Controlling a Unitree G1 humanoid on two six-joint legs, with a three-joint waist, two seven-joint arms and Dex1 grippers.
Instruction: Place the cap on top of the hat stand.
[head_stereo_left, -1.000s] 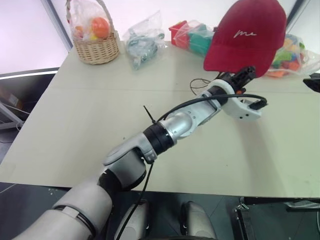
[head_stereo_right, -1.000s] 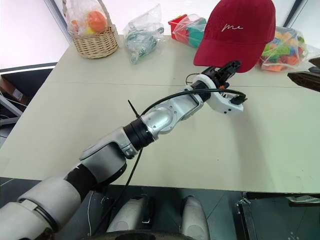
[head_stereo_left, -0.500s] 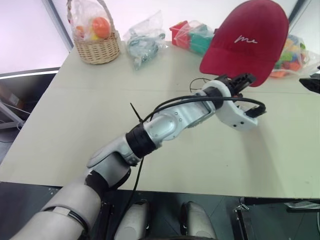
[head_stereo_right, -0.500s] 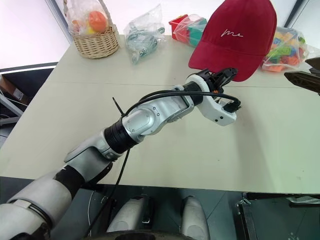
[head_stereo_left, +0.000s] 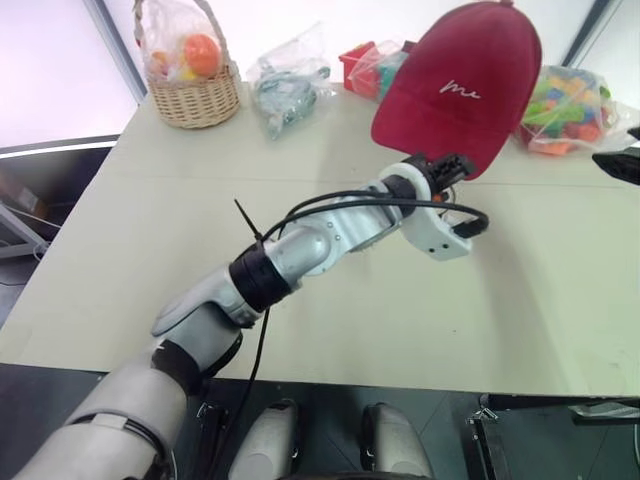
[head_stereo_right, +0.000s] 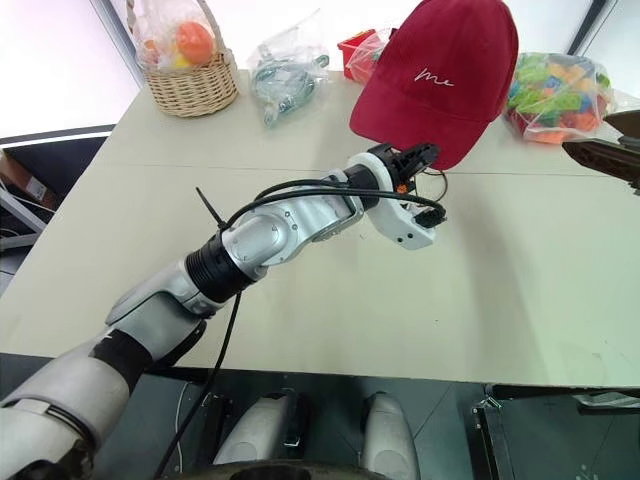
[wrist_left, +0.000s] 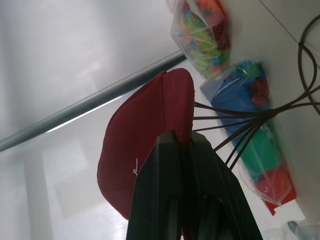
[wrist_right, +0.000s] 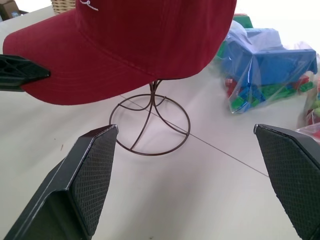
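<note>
One cap: the dark red cap (wrist_right: 135, 45) sits over the hat stand (wrist_right: 150, 122), crown up.
Left tool: the left tool (head_stereo_right: 418, 155) is pinched shut on the brim edge.
Right tool: the right tool (wrist_right: 187, 175) is spread wide, empty, held well above the tabletop (head_stereo_left: 150, 240), off to the right.
Left to do: seemingly letting go and checking the cap sits square.

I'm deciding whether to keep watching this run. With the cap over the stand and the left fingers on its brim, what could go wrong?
1. The left gripper is shut on the brim of the cap; pulling away unopened could drag it off the hat stand.
2. The stand is thin wire; a sideways tug might tip it.
3. The open right gripper is held high off to the right, so it is unlikely to bump the stand's base.
</note>
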